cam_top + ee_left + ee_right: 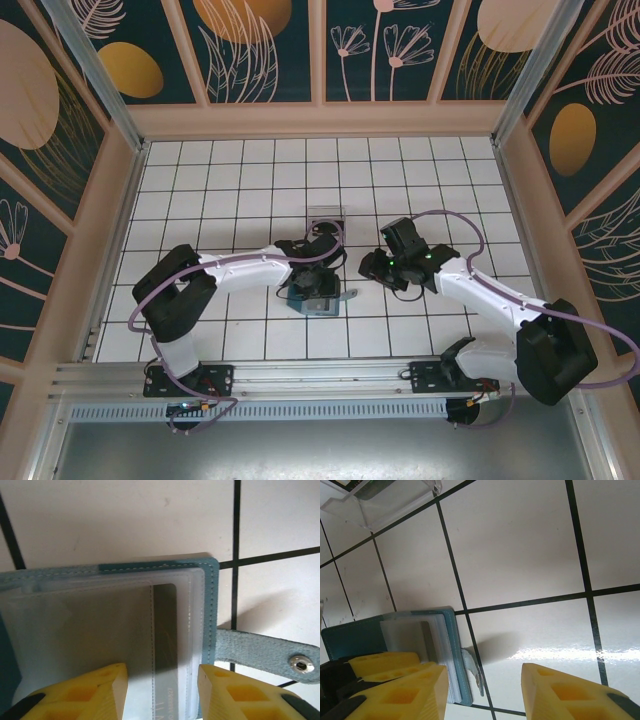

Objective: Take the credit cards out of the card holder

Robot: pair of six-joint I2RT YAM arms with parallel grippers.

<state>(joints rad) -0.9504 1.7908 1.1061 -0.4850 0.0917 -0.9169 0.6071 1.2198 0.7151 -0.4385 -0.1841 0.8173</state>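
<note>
Presently card holder (212, 610) lies open on bench (125, 520), dark credit card (165, 630) in clear sleeve (90, 630). Card likely light, stiff, slick; pinch edge at sleeve mouth; left gripper (162, 680) jaws apart over sleeve; right gripper (485, 687) jaws apart, empty.

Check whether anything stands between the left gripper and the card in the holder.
Only the clear plastic sleeve of the card holder. The dark credit card lies inside it, in line with the gap of the open left gripper. Nothing else visible is in the way.
</note>
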